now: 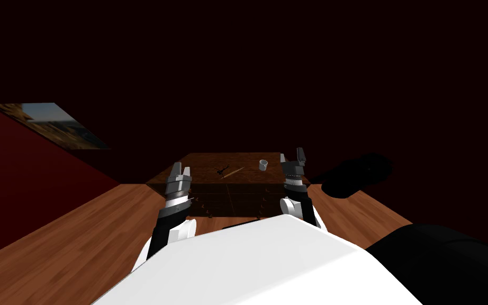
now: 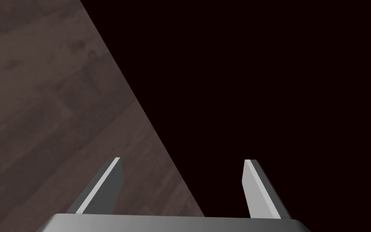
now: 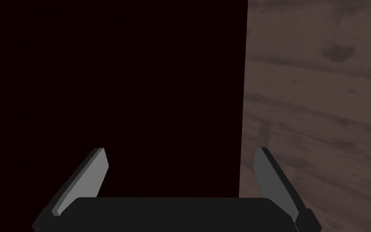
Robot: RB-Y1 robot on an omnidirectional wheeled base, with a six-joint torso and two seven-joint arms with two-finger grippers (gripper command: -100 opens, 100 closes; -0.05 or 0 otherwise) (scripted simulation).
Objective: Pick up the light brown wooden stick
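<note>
A light brown stick [image 1: 233, 172] was noted lying mid-top on the wooden dresser [image 1: 206, 160]; left gripper [image 1: 182, 169] and right gripper [image 1: 292, 155] were held at its side edges, jaws apart.

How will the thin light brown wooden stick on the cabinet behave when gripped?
The thin light brown wooden stick looks straight, so probably stiff. Lying flat on the dark wooden cabinet top, it is likely light but hard to pinch. Nudged, it may roll toward the small dark object beside it.
</note>
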